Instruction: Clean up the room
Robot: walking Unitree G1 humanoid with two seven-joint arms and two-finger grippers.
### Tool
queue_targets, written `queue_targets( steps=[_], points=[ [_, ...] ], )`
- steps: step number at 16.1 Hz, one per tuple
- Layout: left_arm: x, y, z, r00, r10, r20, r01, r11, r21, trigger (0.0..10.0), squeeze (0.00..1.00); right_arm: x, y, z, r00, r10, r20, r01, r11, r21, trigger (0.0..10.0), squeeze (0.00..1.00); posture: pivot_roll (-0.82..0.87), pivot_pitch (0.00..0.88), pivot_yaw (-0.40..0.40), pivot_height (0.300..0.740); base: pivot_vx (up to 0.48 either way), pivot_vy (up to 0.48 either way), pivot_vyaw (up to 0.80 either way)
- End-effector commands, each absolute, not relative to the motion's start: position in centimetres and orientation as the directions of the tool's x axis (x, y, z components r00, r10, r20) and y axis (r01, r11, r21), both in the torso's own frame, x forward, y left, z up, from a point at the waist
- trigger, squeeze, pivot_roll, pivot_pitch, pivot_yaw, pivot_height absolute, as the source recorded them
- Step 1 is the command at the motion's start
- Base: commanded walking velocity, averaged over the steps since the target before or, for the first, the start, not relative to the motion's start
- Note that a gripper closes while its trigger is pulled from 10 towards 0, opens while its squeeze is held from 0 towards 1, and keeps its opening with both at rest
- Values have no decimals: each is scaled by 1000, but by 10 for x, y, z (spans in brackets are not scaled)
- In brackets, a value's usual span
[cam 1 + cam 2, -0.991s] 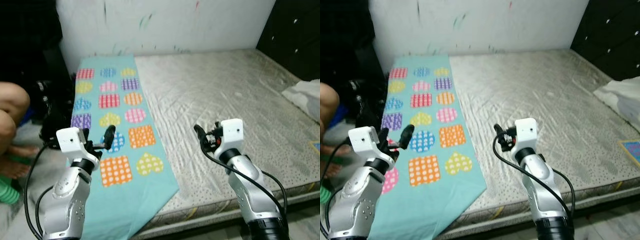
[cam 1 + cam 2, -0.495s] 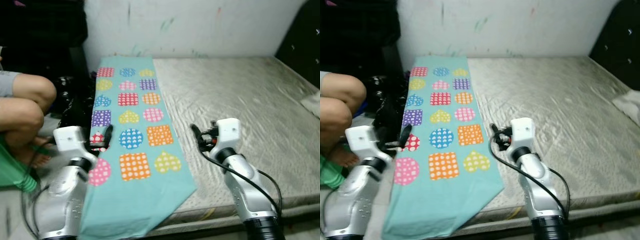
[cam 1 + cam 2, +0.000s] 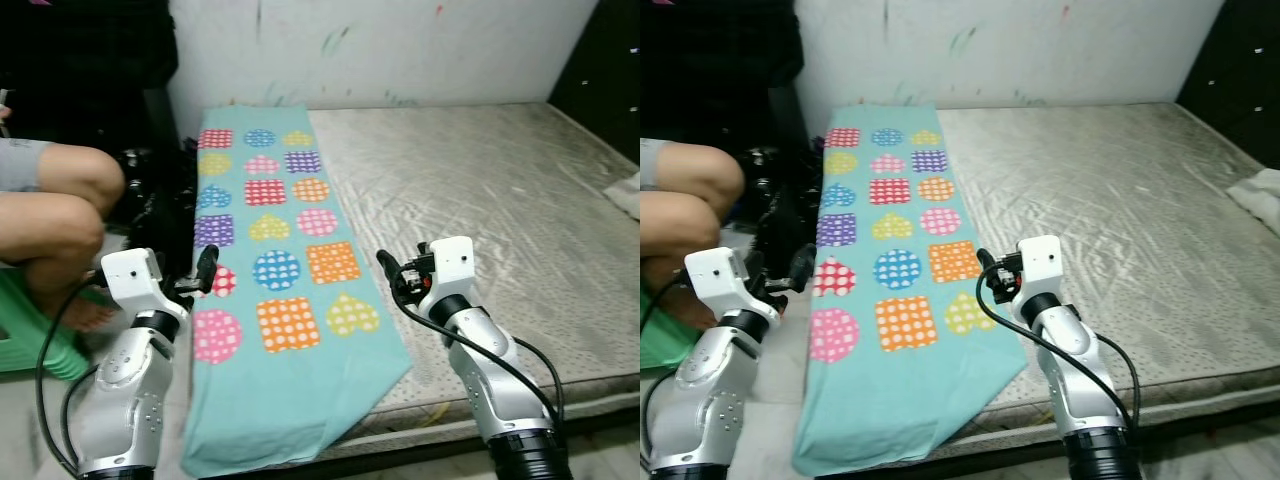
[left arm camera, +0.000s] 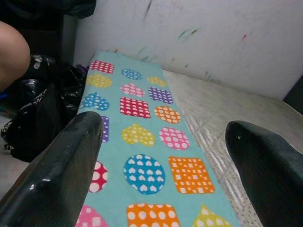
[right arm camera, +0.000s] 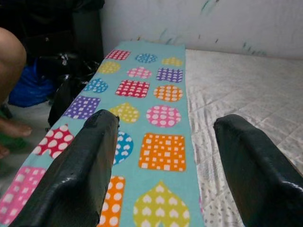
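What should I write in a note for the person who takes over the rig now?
Left gripper: open, empty, raised over the sheet's left edge.
Right gripper: open, empty, raised over the sheet's right edge.
Sheet: teal, patterned, flat along the mattress's left side, its near end hanging over the edge.
A person's knees are close on the left, beside a black bag.
Done: nothing gripped.
Left: take up the sheet.

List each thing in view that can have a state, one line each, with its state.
Blanket: spread flat along the mattress's left edge, near end hanging over.
Mattress: bare, wrinkled.
Left tool: open, holding nothing, above the blanket's left edge.
Right tool: open, holding nothing, above the blanket's right edge.
Person: seated at left.
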State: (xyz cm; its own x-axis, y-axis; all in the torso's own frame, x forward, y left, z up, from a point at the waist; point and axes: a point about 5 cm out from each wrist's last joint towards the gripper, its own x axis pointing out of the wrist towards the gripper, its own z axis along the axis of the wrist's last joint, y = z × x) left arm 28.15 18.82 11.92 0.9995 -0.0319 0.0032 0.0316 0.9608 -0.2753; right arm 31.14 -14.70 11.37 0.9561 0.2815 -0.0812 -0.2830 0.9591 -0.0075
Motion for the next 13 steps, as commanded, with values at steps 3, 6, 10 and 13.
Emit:
queue_targets(
  steps=[3, 6, 10, 13],
  points=[
    [284, 187, 122, 999, -34, 10, 36, 966, -254, 10000, 0, 315, -149, 119, 959, 278, -63, -279, 960, -17, 10000, 0, -135, 2, -14, 740, 0, 0, 0],
    [281, 191, 118, 1000, -23, -3, 21, 968, -251, 10000, 0, 317, -148, 119, 957, 281, -69, -282, 959, -5, 10000, 0, -133, 0, -20, 740, 0, 0, 0],
    [281, 196, 121, 999, -37, 4, 37, 980, -195, 10000, 0, 317, -141, 107, 935, 312, -170, -315, 949, 8, 10000, 0, -115, 0, -24, 740, 0, 0, 0],
    [280, 204, 106, 999, 5, -32, -10, 989, -150, 10000, 0, 320, -142, 108, 938, 305, -162, -309, 951, 0, 10000, 0, -126, 0, 7, 740, 0, 0, 0]
  ],
)
